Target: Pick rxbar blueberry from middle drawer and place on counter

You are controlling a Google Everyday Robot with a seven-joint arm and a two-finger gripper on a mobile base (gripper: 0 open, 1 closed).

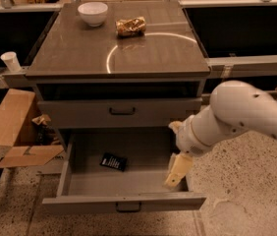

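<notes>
Grey metal cabinet, one unit. Middle drawer (104,185): wide, pulled fully open, with a plain matte grey floor, shallow walls and a small dark bar handle on its front panel. It holds a single item, the rxbar blueberry (113,162): a flat rectangular wrapper, dark navy-black with small white print, lying slightly askew on the floor left of centre and clear of every wall. Drawer front above (122,111): closed, grey, with the same dark handle. Worktop (74,58): glossy brown-grey rectangle bearing a bright curved light reflection. It carries a round white bowl (93,13) at the rear left and, near it to the right, a crinkled tan-gold snack bag (130,26). Tool (176,173): cream-coloured, pointing downward at the end of a rounded white perforated arm (236,114). It hangs over the right end of the open drawer, just beside the right wall and well apart from the bar; it is wide open, and it holds nothing visible. Surroundings: an opened brown cardboard box (11,127) left of the cabinet, a white paper cup (11,61) on a side ledge, and a speckled stone floor (246,195).
</notes>
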